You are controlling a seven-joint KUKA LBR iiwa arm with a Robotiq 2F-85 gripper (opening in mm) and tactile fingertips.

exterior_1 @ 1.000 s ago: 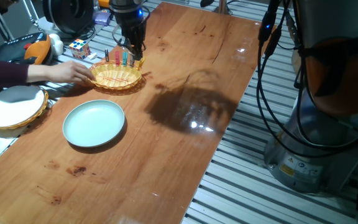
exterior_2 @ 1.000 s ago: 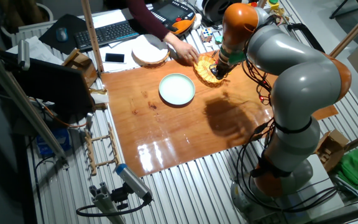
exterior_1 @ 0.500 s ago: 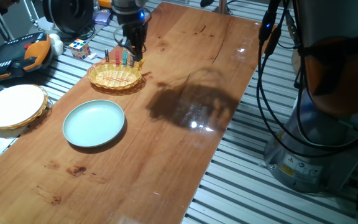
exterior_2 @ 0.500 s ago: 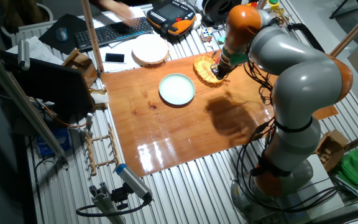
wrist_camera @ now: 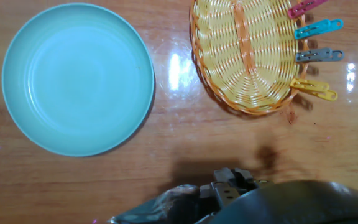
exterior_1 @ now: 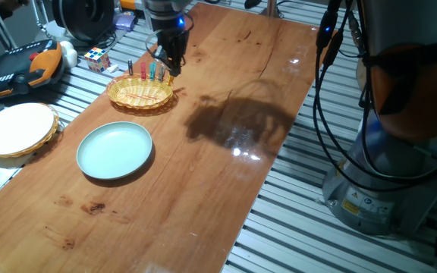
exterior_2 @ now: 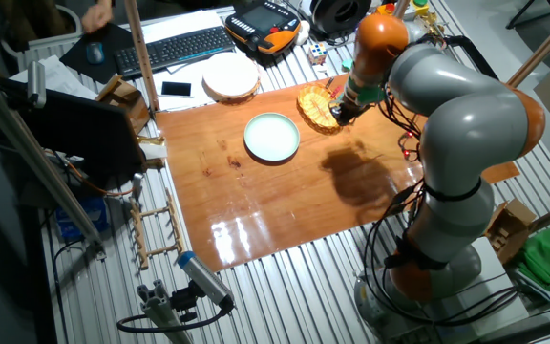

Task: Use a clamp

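Jaws: the gripper (exterior_1: 171, 67) hangs above the tabletop just beside the wicker basket (exterior_1: 139, 93), fingers pointing down. Whether the jaws are wide or narrow cannot be told; they are too small in the two fixed views and only a dark part of the hand shows at the bottom edge of the hand view.

Clamp: the yellow peg (wrist_camera: 314, 89) is clipped onto the basket rim (wrist_camera: 253, 107), its tail sticking outward over the tabletop (wrist_camera: 166, 149). It is the end one of a row of pegs on the same rim: next to it a grey peg (wrist_camera: 318, 55), then a blue peg (wrist_camera: 317, 28), then a pink peg (wrist_camera: 307, 7) partly cut off by the picture edge. In one fixed view the row stands upright just beside the gripper fingers; contact cannot be judged.

Surroundings: the inside of the basket is bare weave. A pale green plate (wrist_camera: 78, 78) lies flat on the tabletop near the basket, not touching it. Beyond the tabletop edge, on a slatted metal surface, sit a round white lid on a woven tray (exterior_1: 17, 130), a colour cube (exterior_1: 96, 58), and an orange-and-black handset (exterior_1: 20, 65). In the other fixed view a keyboard (exterior_2: 176, 50) and a phone (exterior_2: 176, 89) lie farther back. The arm's shadow (exterior_1: 237, 121) falls on the glossy wood, well apart from the basket.
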